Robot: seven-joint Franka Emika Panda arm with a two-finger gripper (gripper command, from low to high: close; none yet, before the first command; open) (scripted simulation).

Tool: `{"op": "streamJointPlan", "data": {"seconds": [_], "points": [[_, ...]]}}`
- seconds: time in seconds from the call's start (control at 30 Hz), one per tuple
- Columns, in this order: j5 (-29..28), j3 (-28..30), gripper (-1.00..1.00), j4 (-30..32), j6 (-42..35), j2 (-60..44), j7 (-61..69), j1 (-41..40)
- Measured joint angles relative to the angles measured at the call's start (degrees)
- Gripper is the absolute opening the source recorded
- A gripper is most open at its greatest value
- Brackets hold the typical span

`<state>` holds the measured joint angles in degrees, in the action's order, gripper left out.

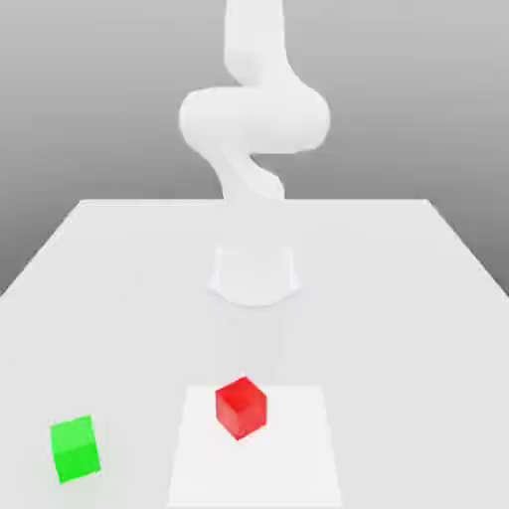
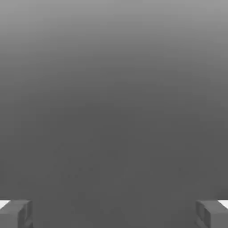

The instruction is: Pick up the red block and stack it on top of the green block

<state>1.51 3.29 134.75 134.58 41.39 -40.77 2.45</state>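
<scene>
We find the red block (image 1: 241,407) low in the exterior frame, just left of centre, resting on a paler square patch (image 1: 298,467) of the white table (image 1: 398,288); it sits turned, one vertical edge facing the camera. The green block (image 1: 75,449) lies in the lower left corner of that frame, well apart from the red one and off the patch; both stand flat with nothing on top. The arm (image 1: 254,119) rises at the upper centre of the exterior frame, far up the table from both cubes.

In the hand view the gripper (image 2: 114,213) shows its two fingertips (image 2: 15,213) at opposite lower corners of the frame; they are spread wide with nothing between them, so we hold nothing yet.

We judge the red block to be rigid and light, a plain cube that will not deform; its smooth faces may be somewhat slippery, so a firm squeeze seems wise. We would take it on two opposite side faces, midway up, with the wrist turned to match the cube's rotation; a grip across the corners would likely twist it or let it slide. Since the green block looks about the same size, its top offers little margin; we would want the grasp centred for a square release.
</scene>
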Motion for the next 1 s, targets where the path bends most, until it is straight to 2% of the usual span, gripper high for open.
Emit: {"op": "streamJointPlan", "data": {"seconds": [0.2, 0.43, 0.57, 0.67, 0.77, 1.0], "points": [[3.8, 7.0, 0.00, 7.8, 7.4, -12.6, 13.4, 6.0], [6.2, 10.9, 0.00, 16.4, 15.6, -26.5, 26.9, 10.3], [4.7, 11.5, 0.00, 21.4, 20.5, -33.7, 32.5, 10.9], [0.2, 11.8, 0.00, 25.2, 24.2, -38.4, 34.3, 10.1], [-0.5, 11.8, 0.00, 25.9, 25.7, -41.2, 35.8, 9.8], [4.6, 10.2, 0.00, 24.6, 27.7, -45.7, 39.9, 9.5]]}}
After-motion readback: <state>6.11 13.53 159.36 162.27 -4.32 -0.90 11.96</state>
